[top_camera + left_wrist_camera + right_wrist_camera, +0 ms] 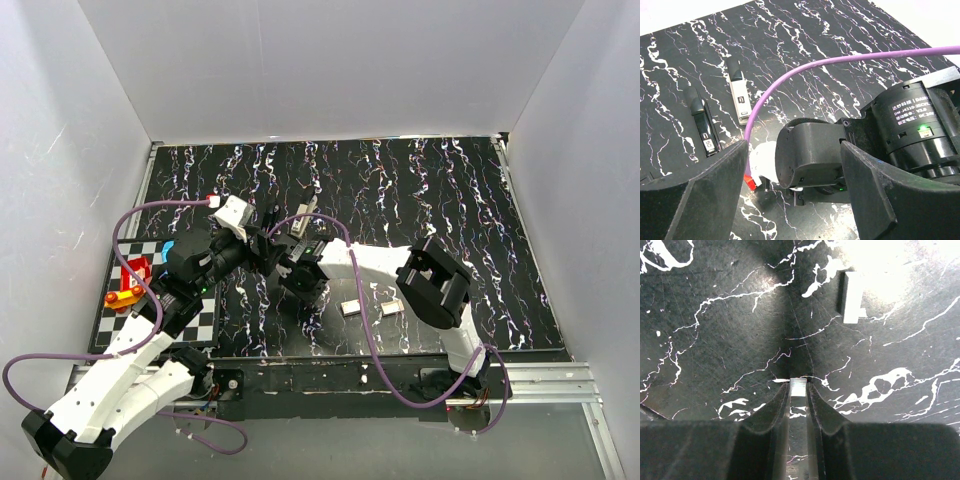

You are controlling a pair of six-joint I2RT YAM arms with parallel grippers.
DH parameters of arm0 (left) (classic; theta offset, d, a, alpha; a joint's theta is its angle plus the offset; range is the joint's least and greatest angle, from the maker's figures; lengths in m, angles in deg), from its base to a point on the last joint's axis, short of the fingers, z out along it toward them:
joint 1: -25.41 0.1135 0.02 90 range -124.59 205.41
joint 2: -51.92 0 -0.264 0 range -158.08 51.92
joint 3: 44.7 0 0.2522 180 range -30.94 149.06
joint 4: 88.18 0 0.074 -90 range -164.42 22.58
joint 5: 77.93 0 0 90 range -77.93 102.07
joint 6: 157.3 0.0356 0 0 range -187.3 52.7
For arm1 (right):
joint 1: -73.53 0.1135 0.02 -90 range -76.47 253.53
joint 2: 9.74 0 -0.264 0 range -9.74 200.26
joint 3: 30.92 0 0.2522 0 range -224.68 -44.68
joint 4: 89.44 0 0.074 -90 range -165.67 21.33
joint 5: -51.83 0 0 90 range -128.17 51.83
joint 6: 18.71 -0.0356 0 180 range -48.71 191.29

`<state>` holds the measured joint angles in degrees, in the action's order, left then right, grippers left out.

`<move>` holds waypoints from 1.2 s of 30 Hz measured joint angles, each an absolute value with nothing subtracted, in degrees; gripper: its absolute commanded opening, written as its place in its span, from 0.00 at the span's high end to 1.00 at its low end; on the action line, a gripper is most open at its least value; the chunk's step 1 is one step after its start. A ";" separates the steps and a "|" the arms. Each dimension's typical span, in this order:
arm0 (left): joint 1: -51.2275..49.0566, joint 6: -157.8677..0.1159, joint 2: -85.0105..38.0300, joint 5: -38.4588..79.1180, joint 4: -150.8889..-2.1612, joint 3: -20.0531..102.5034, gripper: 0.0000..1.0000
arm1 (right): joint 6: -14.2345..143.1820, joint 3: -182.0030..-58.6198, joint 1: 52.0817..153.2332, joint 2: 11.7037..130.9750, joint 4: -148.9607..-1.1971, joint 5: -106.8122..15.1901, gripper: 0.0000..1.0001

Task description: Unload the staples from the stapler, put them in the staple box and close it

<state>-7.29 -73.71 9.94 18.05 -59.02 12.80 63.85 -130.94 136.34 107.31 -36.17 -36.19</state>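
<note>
**Item 1, stapler point(702, 122).** Slim dark body, flat on the tabletop point(450, 180). Well ahead of the left pincer point(794, 147) and off to its left. Touched by neither pincer. Just beside it, across a narrow gap, a pale slim piece point(738, 97) of like length with a dark end. Cannot tell whether a part belonging to the stapler or a separate article.

**Item 2, left pincer.** Wide, with nothing between the fingers. Right arm's wrist housing point(815, 155) and purple cable point(840, 62) close in front of it.

**Item 3, right pincer point(798, 396).** Narrow, pointing down at the tabletop. Fingertips close against a thin pale strip point(798, 386), its end showing between them. Appears gripped. Probably a run of staples, judging by shape and colour, but not certain.

**Item 4, pale block point(852, 297).** On the tabletop, ahead of the right pincer and to its right, apart from it. Second pale block point(390, 307) near the first in the overhead view. Possibly staples set down, but too small to tell.

**Progress (judgement).**
- Well advanced if the strip and the blocks are indeed staples, with the last of the load then in the right pincer.
- Not confirmable, since the stapler's channel is not visible in any view.
- Left to do:
  - put the strip down clear of the stapler;
  - check that the channel holds nothing more;
  - possibly rejoin the pale slim piece to the dark body, should the two belong together.
</note>
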 measured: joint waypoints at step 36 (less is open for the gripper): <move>-7.32 -73.91 9.24 17.43 -59.81 13.24 0.26 | 49.49 -100.71 122.89 69.44 -33.72 -23.52 0.80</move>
